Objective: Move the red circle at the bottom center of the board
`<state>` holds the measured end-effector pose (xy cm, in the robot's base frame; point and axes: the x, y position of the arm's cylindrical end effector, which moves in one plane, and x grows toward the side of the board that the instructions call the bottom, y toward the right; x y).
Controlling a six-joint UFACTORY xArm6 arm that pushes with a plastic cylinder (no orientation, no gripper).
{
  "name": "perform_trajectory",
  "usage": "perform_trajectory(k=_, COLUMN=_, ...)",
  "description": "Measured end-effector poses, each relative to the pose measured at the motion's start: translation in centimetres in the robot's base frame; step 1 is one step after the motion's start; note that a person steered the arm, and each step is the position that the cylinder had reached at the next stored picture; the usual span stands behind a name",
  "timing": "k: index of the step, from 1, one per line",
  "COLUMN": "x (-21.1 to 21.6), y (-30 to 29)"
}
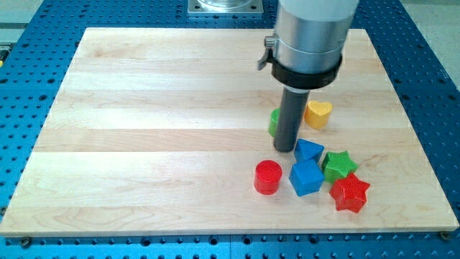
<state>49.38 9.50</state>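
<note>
The red circle (267, 177) is a short red cylinder on the wooden board (144, 129), right of centre and near the view's bottom. My tip (285, 150) is on the board just above and to the right of it, a small gap apart. A blue cube (307, 178) sits right of the red circle. A blue block (309, 150) lies just right of my tip. A green block (274, 121) is half hidden behind the rod.
A yellow heart (318, 113) lies right of the rod. A green star (339, 165) and a red star (350, 193) sit at the lower right. The board rests on a blue perforated table (29, 86).
</note>
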Motion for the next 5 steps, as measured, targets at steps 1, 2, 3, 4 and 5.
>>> perform_trajectory(k=1, x=1.2, y=2.7)
perform_trajectory(k=2, x=1.5, y=1.2)
perform_trajectory(k=3, x=2.4, y=-0.8)
perform_trajectory(k=4, x=4.7, y=-1.7)
perform_trajectory(k=5, x=4.8, y=-5.0)
